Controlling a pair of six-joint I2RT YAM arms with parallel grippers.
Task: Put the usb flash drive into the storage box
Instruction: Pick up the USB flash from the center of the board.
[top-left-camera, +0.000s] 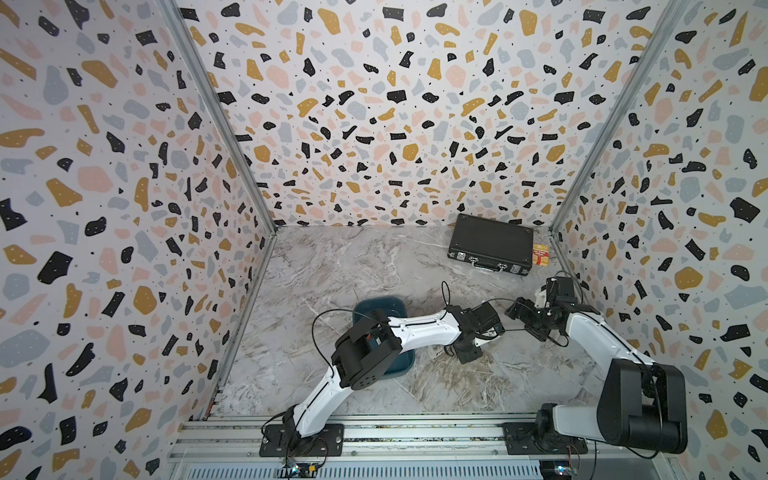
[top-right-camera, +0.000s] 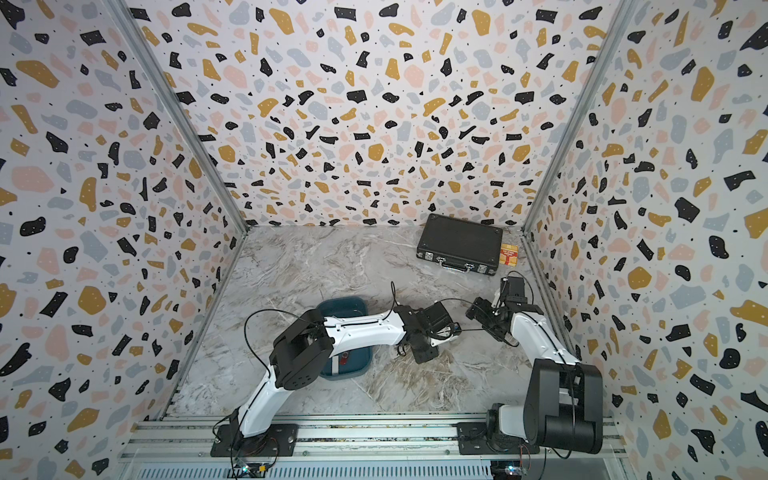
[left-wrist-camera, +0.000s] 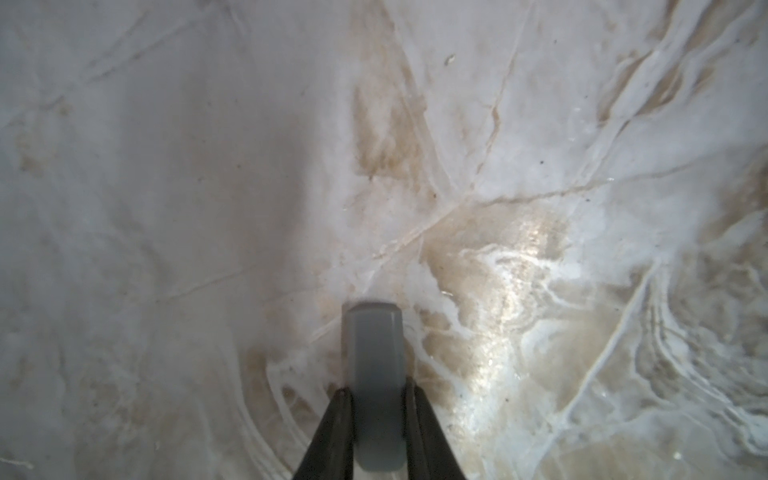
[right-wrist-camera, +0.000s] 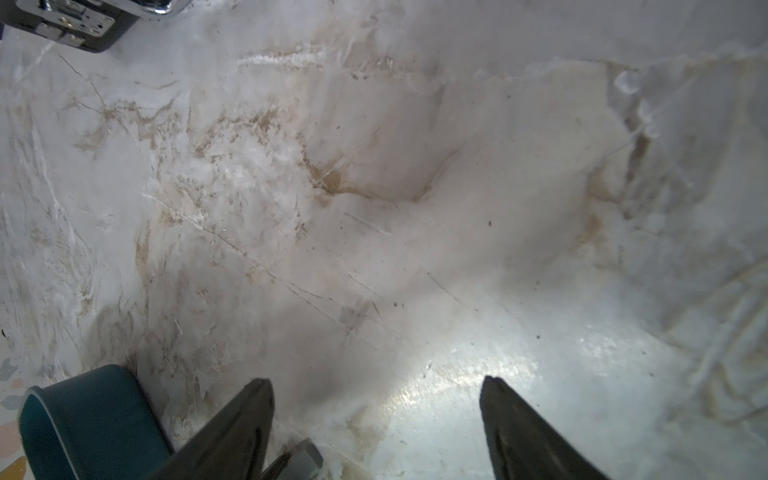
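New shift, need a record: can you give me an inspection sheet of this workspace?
Surface: veined marble tabletop.
Job's things: grey usb flash drive in the left gripper; teal storage box partly under the left arm, small red-and-white item inside.
Clutter: shut black briefcase by the far wall, red-yellow carton beside it.
Grippers: left shut on the drive; right gripper open, empty.
Cables: black cables loop off both arms.
Surroundings: terrazzo-print walls on three sides; metal rail in front.
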